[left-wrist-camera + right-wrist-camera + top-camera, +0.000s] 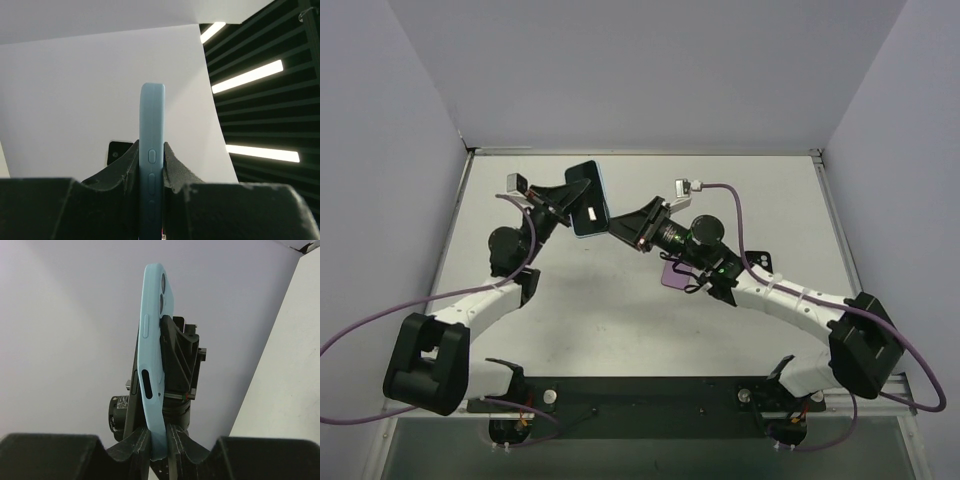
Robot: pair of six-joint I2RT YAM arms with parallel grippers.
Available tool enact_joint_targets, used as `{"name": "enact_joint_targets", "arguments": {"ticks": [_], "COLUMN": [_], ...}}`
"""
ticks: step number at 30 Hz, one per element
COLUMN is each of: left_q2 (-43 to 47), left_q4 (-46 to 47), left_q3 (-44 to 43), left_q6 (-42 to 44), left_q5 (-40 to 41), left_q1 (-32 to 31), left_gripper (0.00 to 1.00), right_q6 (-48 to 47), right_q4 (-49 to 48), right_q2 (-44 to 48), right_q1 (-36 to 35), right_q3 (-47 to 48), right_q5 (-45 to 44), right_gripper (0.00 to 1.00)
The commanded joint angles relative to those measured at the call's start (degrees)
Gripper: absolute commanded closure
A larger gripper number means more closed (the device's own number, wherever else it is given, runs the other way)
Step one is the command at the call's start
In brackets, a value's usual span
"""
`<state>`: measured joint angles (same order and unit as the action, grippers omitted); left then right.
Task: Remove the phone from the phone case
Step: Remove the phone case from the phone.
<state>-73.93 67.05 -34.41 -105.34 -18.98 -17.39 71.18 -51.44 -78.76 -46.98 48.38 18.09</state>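
Observation:
A phone (586, 196) in a light blue phone case (605, 205) is held up in the air above the table's far middle. My left gripper (567, 204) is shut across it; in the left wrist view the case's edge (152, 120) with its buttons stands upright between the fingers of that gripper (151, 152). My right gripper (620, 230) is closing on the case's lower corner (165, 440), its fingertips (159, 432) around phone and case together. There the case (152, 340) still sits snug around the phone.
A purple flat object (674, 276) lies on the table under the right arm. White walls enclose the table on the left, back and right. A black bar (650, 392) runs along the near edge between the arm bases.

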Motion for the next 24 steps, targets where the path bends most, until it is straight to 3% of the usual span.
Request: {"name": "enact_joint_targets", "arguments": {"ticks": [1, 4, 8, 12, 14, 17, 24], "left_q2": [2.56, 1.34, -0.16, -2.44, -4.29, -7.18, -12.28], "left_q4": [27.26, 28.05, 28.23, 28.23, 28.23, 28.23, 25.15], "left_q3": [0.57, 3.29, 6.63, 7.87, 8.22, 8.05, 6.73], "left_q6": [-2.68, -2.24, -0.49, 0.83, 1.36, 2.15, 4.53], "left_q5": [-4.31, -4.83, -6.59, -9.83, -10.63, -12.83, -17.31], "left_q1": [-5.02, -5.29, -5.29, -5.29, -5.29, -5.29, -5.29], "left_gripper": [1.00, 1.00, 1.00, 0.97, 0.83, 0.79, 0.33], "right_q6": [0.89, 1.51, 0.11, -4.02, -6.65, -8.86, -15.53], "right_q4": [-0.05, -1.91, -0.42, 8.08, 11.08, 16.71, 27.95], "right_q2": [-3.85, -4.21, -1.32, 4.82, 7.56, 12.92, 22.24], "right_q1": [-0.66, -0.22, 0.57, 1.10, 1.45, 2.07, 4.18], "right_q3": [-0.57, 0.13, -0.91, -4.08, -5.66, -7.15, -7.08], "right_q5": [2.65, 3.27, 2.13, -2.34, -5.06, -7.53, -13.94], "right_gripper": [0.83, 1.00, 1.00, 1.00, 1.00, 1.00, 1.00]}}
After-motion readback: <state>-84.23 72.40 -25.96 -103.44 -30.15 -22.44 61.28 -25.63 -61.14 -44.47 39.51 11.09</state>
